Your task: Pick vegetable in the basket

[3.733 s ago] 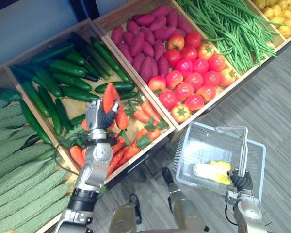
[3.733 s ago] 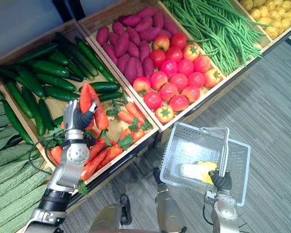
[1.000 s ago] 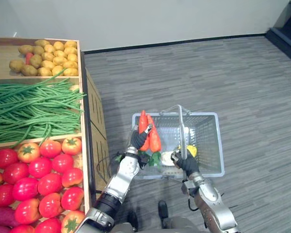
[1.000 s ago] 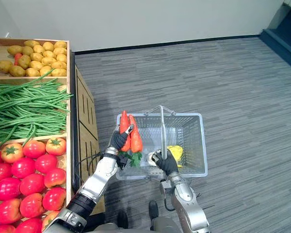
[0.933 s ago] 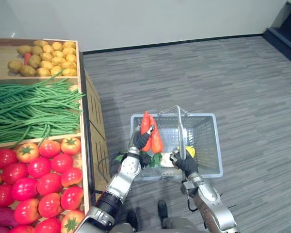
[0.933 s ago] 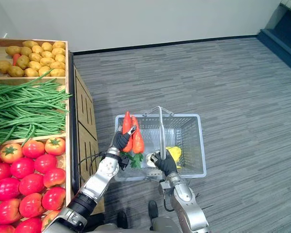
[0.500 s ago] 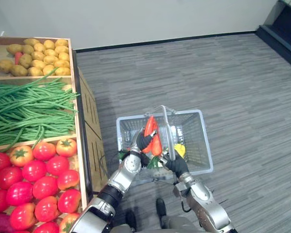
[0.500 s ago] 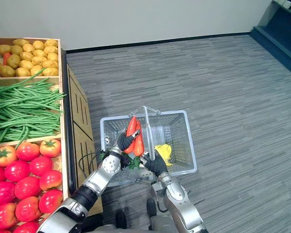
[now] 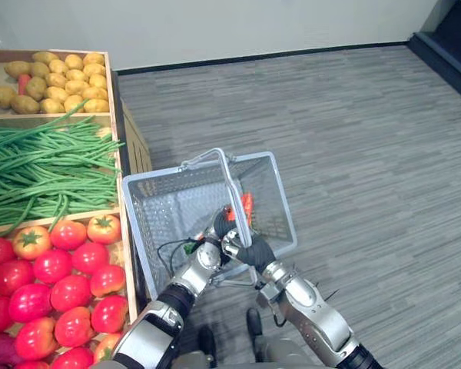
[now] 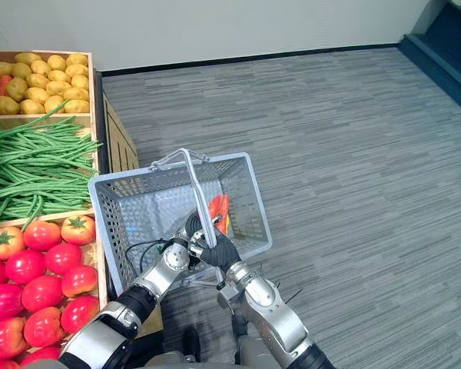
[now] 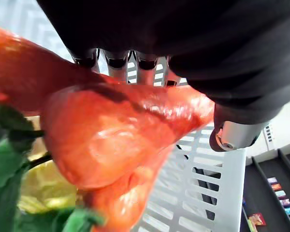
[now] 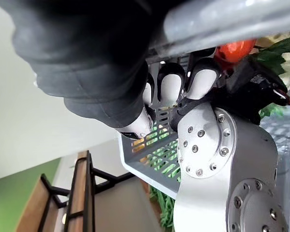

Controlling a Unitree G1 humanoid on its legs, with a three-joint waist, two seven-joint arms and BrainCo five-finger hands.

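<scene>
The robot's left hand [image 9: 217, 228] is inside the grey plastic mesh basket [image 9: 165, 211], its fingers [image 11: 117, 62] and thumb curled tight round a bunch of orange carrots with green leafy tops [image 11: 111, 135]. The carrots are in that grasp, held above the basket's bottom near its right wall, tips pointing up beside the handle. A blurred yellow thing [image 11: 48, 188] lies under the leaves.

The right hand [image 9: 251, 250] is clenched round the basket's grey bar handle [image 9: 234, 192] at the near rim, just beside the left hand, and carries the basket tilted.

The basket's left wall is close to the edge of the wooden display stand [image 9: 131, 138], whose compartments hold red tomatoes [image 9: 54, 265], long green beans [image 9: 46, 173] and yellow potatoes [image 9: 54, 73]. To the right and beyond lies grey striped carpet floor [image 9: 369, 154].
</scene>
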